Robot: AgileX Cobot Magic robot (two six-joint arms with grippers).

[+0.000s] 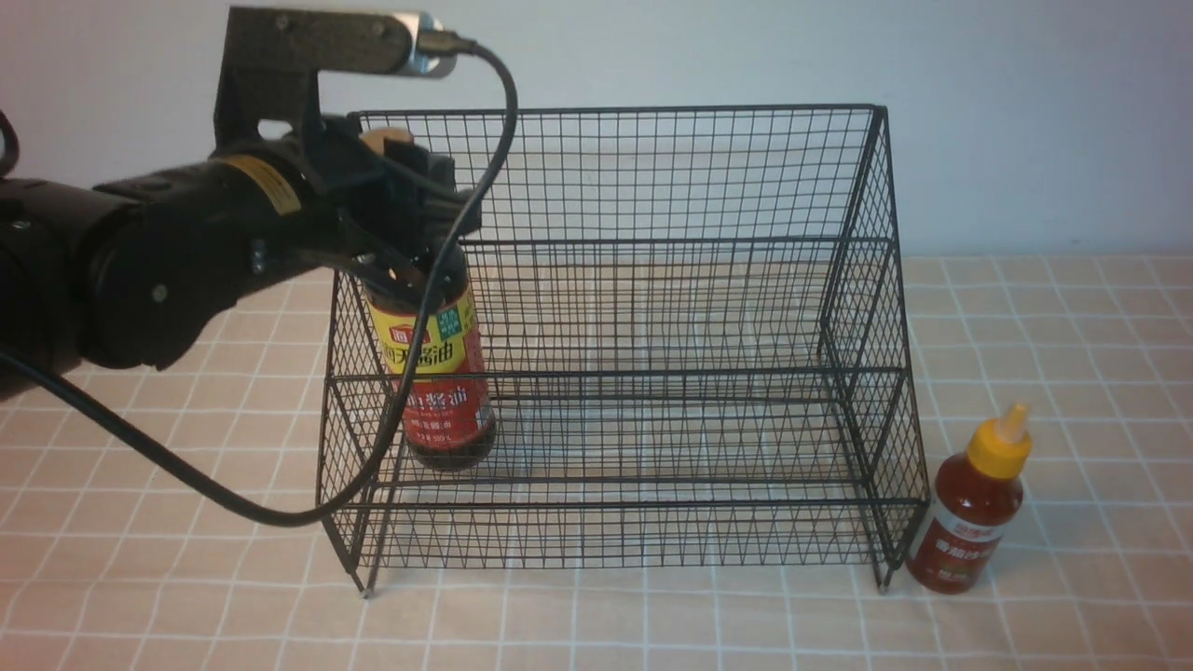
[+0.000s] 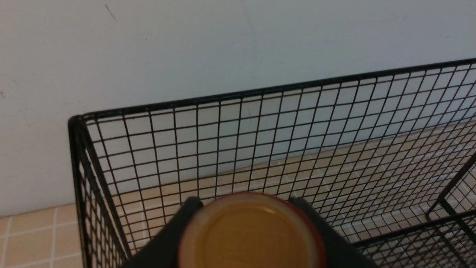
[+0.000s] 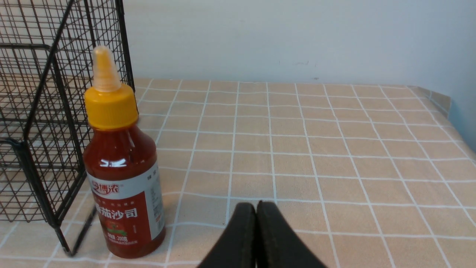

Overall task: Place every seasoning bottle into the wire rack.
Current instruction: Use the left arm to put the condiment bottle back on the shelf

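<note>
The tall dark soy-sauce bottle with its yellow-red label hangs slightly tilted inside the left end of the black wire rack, its base at the lower tier. I cannot tell whether it rests there. My left gripper is shut on its neck. In the left wrist view the gold cap fills the gap between the fingers. The short red-sauce bottle with a yellow nozzle cap stands on the table by the rack's right front foot. My right gripper is shut and empty, just right of that bottle.
A black cable from the left wrist loops down in front of the rack's left side. The rack's back stands close to the pale wall. The tiled tablecloth runs to the table's right edge.
</note>
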